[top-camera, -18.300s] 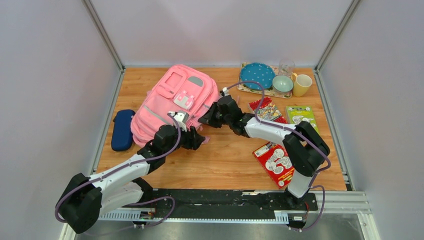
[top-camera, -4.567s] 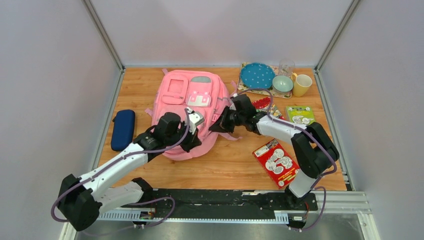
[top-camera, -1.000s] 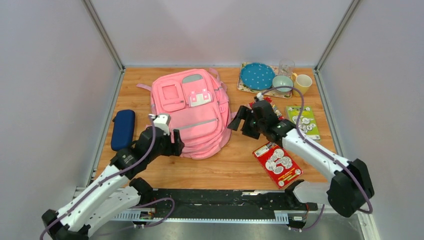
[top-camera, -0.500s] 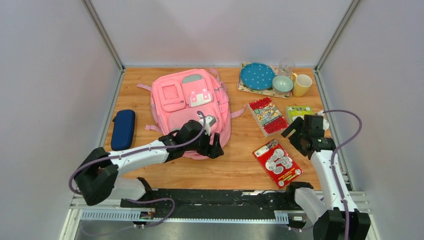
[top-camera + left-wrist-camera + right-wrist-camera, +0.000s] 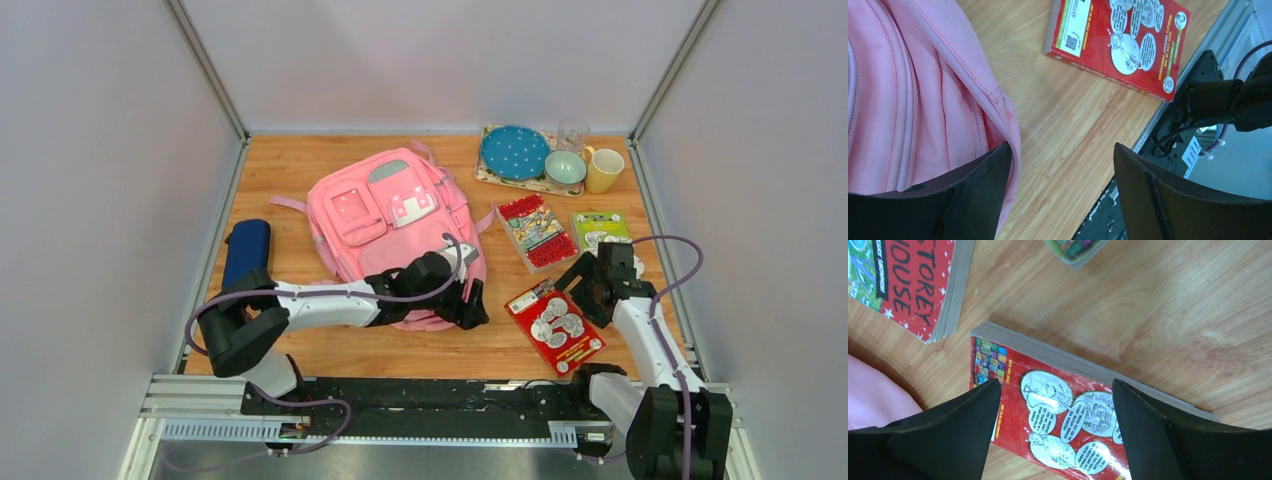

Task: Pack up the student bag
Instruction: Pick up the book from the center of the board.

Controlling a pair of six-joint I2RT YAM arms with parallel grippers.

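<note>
The student bag [image 5: 385,215], a pink backpack, lies flat at mid table with its front pockets up. My left gripper [image 5: 470,305] is open at the bag's near right corner. In the left wrist view the left gripper [image 5: 1060,165] spans bare wood, one of its fingers [image 5: 973,195] lying against the bag's pink zip edge [image 5: 923,100]. My right gripper [image 5: 590,290] hangs open over a red book [image 5: 555,325]. The right wrist view shows the right gripper [image 5: 1055,390] straddling that red book [image 5: 1068,420], nothing held.
A navy zip case [image 5: 245,255] lies left of the bag. A second red book [image 5: 535,230] and a green book [image 5: 600,230] lie right of it. At the back right a tray holds a blue plate [image 5: 515,150], bowl [image 5: 565,165], yellow mug [image 5: 603,168] and glass [image 5: 573,133].
The bag has turned and shifted right. My left gripper swept right along its near edge to the right corner. My right gripper left the bag and came down over the near red book.
</note>
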